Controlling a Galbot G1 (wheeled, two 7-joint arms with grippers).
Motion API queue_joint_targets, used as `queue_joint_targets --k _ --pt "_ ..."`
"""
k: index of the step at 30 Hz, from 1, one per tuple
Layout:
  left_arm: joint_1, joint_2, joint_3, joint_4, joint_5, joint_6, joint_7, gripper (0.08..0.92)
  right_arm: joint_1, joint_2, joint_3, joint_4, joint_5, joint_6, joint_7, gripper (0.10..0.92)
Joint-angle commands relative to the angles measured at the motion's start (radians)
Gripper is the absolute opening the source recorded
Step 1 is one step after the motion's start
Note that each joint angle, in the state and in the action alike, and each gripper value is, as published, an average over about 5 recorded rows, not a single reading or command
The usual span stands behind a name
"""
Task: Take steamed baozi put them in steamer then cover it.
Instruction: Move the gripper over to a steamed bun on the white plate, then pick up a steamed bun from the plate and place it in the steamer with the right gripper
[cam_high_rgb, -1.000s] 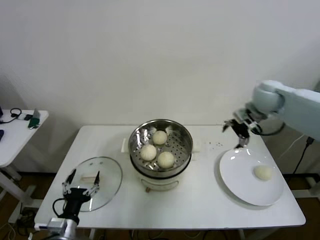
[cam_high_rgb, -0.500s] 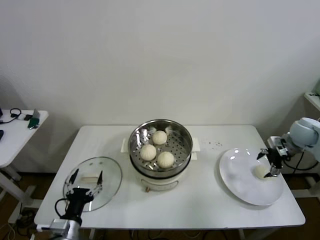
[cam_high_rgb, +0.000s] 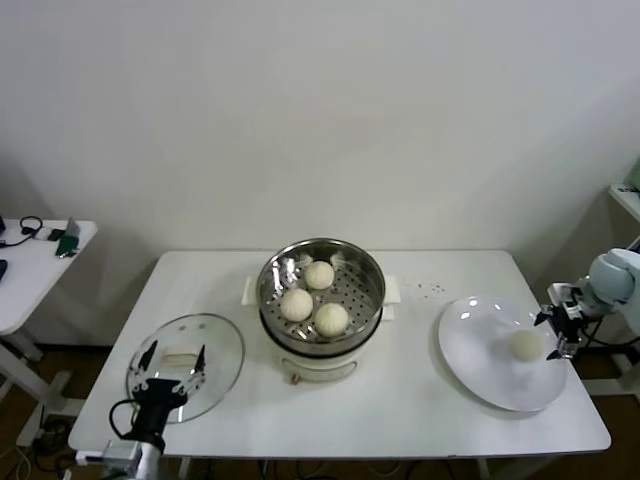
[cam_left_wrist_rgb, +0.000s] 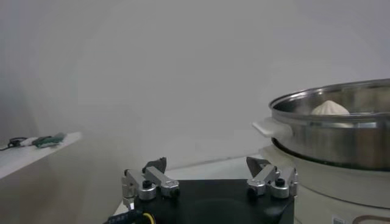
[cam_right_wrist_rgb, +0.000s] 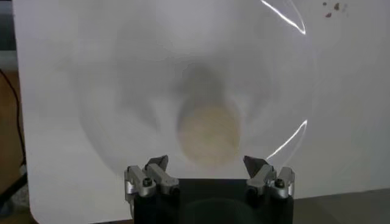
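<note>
At frame right, the right gripper (cam_high_rgb: 558, 333), jaws wide, flanks the last soft, easily dented cream-white dough bun (cam_high_rgb: 526, 344), best pinched gently across its middle.

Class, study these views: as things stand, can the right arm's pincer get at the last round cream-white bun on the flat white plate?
Probably yes. The right pincer hangs open beside the round cream-white bun, which lies alone on the flat white plate; nothing stands between them.

The white table (cam_high_rgb: 400, 400) carries the steamer (cam_high_rgb: 322, 290), a glass lid (cam_high_rgb: 190, 365) and a white plate (cam_high_rgb: 490, 355).
</note>
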Motion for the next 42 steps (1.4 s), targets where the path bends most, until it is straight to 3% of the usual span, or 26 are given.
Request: queue_joint_targets --k 1,23,34,38,42 --pt "0.001 -0.001 0.001 -0.001 0.006 0.002 0.000 0.823 -0.044 0.110 0.073 -0.139 -0.065 0.040 -0.008 0.823" --pt "-0.011 -0.001 0.003 -0.002 0.002 0.009 -0.003 0.823 -0.039 0.144 0.056 -0.161 -0.082 0.038 -0.040 0.821" --pt "-0.009 -0.003 0.002 -0.005 0.002 0.008 -0.003 0.823 -0.016 0.126 0.035 -0.151 -0.069 0.039 -0.052 0.707" --pt "-0.009 -0.002 0.004 -0.003 0.001 0.006 -0.002 0.823 0.040 0.113 -0.033 -0.139 0.006 0.036 -0.046 0.699" --pt "-0.009 -0.003 0.010 -0.006 -0.001 0.005 0.000 0.823 0.190 0.105 -0.189 -0.114 0.202 -0.005 -0.030 0.703"
